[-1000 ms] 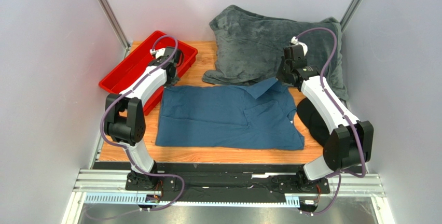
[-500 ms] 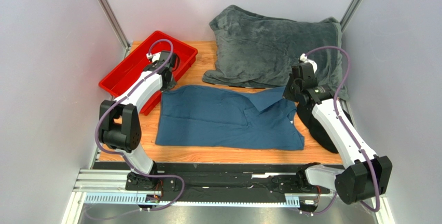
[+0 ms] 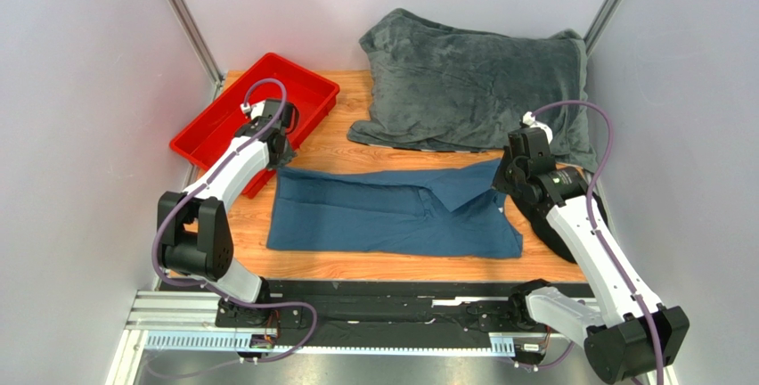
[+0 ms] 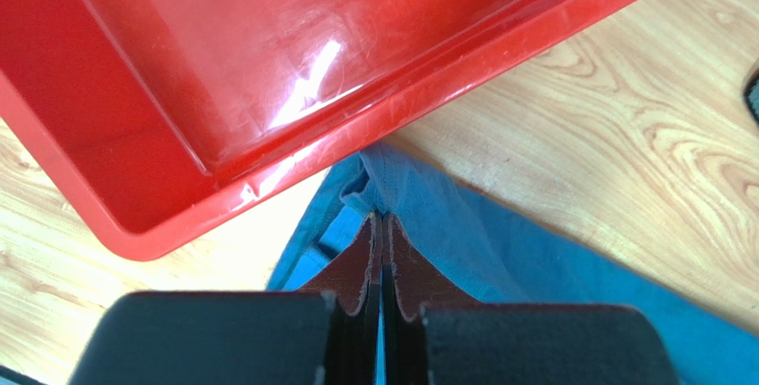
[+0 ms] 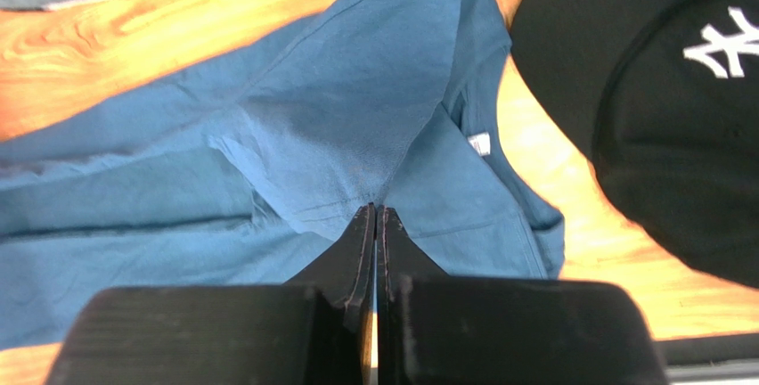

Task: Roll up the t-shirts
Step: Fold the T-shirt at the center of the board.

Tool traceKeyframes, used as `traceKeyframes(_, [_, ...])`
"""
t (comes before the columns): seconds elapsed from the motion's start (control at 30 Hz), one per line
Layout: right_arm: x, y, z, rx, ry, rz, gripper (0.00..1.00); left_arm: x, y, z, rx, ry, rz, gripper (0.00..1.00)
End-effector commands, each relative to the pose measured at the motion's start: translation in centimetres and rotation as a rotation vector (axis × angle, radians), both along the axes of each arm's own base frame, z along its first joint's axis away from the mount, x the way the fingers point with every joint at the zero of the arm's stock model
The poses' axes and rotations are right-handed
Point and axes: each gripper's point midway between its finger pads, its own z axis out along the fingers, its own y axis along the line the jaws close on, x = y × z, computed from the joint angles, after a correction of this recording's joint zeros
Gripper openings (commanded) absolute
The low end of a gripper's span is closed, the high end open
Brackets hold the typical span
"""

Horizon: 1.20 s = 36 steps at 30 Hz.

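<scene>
A: Where is the t-shirt (image 3: 374, 225)?
B: Spread on the table (image 3: 374, 266). The left end effector (image 4: 381, 223) is closed on its far left corner, beside the red tray (image 4: 134, 216). The right end effector (image 5: 374, 211) pinches the far right part. A grey blanket (image 3: 472, 73) lies behind.

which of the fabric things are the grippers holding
The teal-blue t-shirt in the middle: left gripper and right gripper each pinch its far edge. The grey blanket behind and the black cap with a logo are not held.
</scene>
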Motion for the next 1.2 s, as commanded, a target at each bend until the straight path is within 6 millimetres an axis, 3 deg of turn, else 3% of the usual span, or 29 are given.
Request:
traceKeyframes(0.0, [-1.9, 0.0, -0.6, 0.017, 0.03, 0.01, 0.0, -0.5, 0.4, 0.6, -0.009, -0.037, 0.006, 0.0])
traceKeyframes(0.3, [-4.5, 0.0, -0.7, 0.046, 0.041, 0.018, 0.0, -2.0, 0.5, 0.2, -0.023, -0.031, 0.016, 0.0])
traceKeyframes(0.87, [-6.6, -0.3, 1.0, 0.055, 0.031, 0.03, 0.0, -4.6, 0.7, -1.1, -0.043, -0.016, 0.024, 0.0])
traceKeyframes(1.17, [-7.5, -0.1, 0.2, 0.083, 0.046, 0.024, 0.0, -5.7, 0.8, -1.9, -0.051, -0.012, 0.036, 0.0])
